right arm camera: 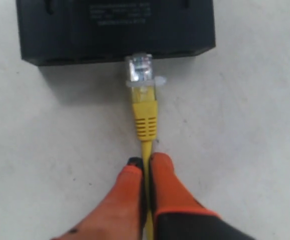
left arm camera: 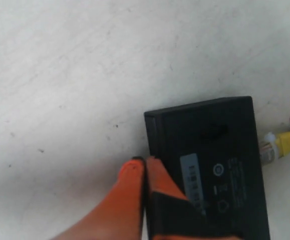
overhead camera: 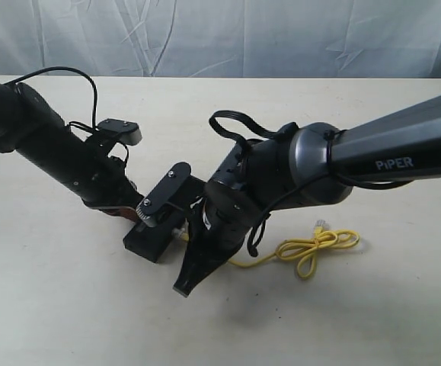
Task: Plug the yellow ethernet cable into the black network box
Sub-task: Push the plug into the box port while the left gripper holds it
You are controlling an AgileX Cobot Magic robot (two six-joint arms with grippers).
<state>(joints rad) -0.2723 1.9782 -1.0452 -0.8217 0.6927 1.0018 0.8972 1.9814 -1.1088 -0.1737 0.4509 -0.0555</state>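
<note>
Progress looks late but unfinished. Your right claw (right arm camera: 146,163) is pinched tight on the thin bright-yellow ethernet cable (right arm camera: 146,120) just behind its ribbed boot. The small clear plastic plug (right arm camera: 140,70) has its nose at the edge of the flat matte-black network box (right arm camera: 114,30), with most of its body outside. I judge it lined up with a port but not yet seated; the recess itself is in shadow.

Your left claw (left arm camera: 143,161) has its orange fingers pressed together on the side away from the plug, one lying over the top face. Whether it grips the box or only pins it, I cannot tell.

What remains is the push home.

In the exterior view the box sits on the pale worktop (overhead camera: 68,305) near centre. The cable's looped bundle (overhead camera: 315,250) lies at about 3 o'clock from it, well apart.

No tray or bin shows. The only receptacle is the box's port, holding at most the plug's tip.
</note>
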